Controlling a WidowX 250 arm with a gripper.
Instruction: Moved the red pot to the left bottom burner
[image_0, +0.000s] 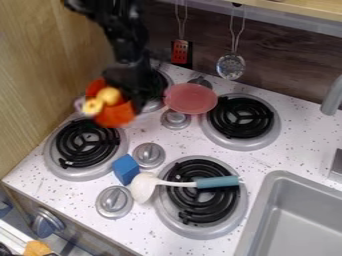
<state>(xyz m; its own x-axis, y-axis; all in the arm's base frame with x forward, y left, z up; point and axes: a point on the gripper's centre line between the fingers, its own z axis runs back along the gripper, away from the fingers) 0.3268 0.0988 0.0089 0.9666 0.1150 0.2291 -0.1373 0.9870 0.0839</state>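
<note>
The black gripper (133, 92) hangs at the upper left, shut on the red pot (115, 116) at its right side. Tilted towards the camera, the orange-red pot has round yellow pieces (108, 96) in it. It is held between the two left burners, just above the back edge of the left bottom burner (87, 145). That burner's black coil is bare. The arm and gripper partly cover the left top burner (160, 84).
A pink lid-like disc (191, 98) lies right of the gripper. A blue block (125, 169) sits right of the left bottom burner, beside metal knobs (149, 155). A spoon with a blue handle (217, 182) crosses the right bottom burner (200, 227). The sink (300, 220) is at lower right.
</note>
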